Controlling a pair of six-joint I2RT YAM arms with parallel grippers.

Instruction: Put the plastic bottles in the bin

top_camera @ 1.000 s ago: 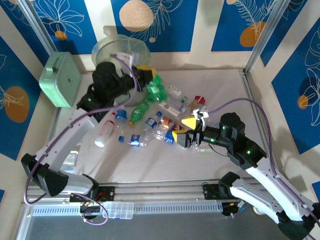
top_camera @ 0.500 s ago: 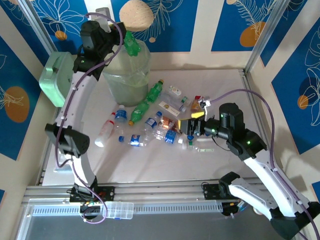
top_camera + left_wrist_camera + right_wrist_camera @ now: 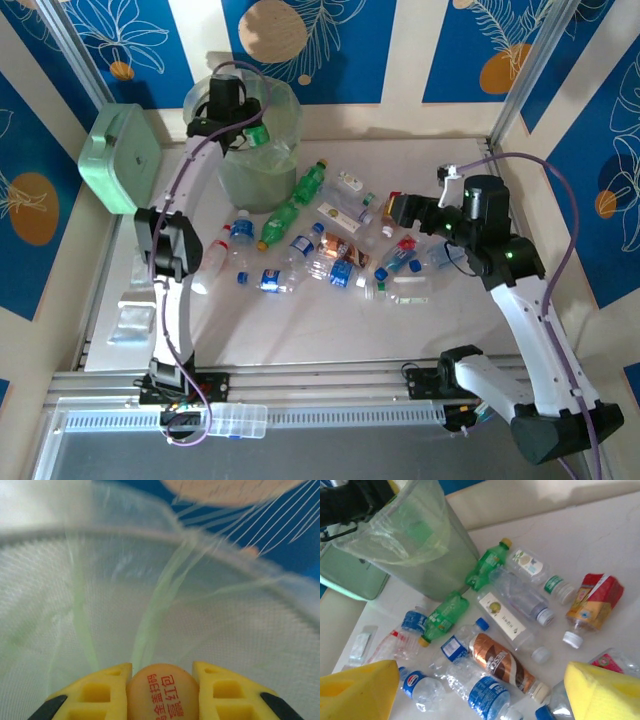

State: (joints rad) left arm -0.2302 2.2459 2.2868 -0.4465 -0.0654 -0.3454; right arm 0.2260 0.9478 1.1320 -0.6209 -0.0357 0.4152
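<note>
Top external view: the left gripper (image 3: 246,128) hovers over the open mouth of the bin (image 3: 283,108), clamped on a green bottle (image 3: 259,135). Left wrist confirms the grip, with yellow fingers (image 3: 97,692) pressed on either side of the bottle's cap (image 3: 162,690). The cap carries red print, and the bin's translucent wall lies beyond it. Over on the right, the right gripper (image 3: 400,208) hangs above the right end of the pile, and right wrist shows its fingers wide apart with nothing between them. The other plastic bottles (image 3: 300,250) lie scattered on the table (image 3: 300,330) between the bin and that gripper. Two green ones (image 3: 308,184) sit just beside the bin's base, and clear blue-capped ones are nearer the middle.
</note>
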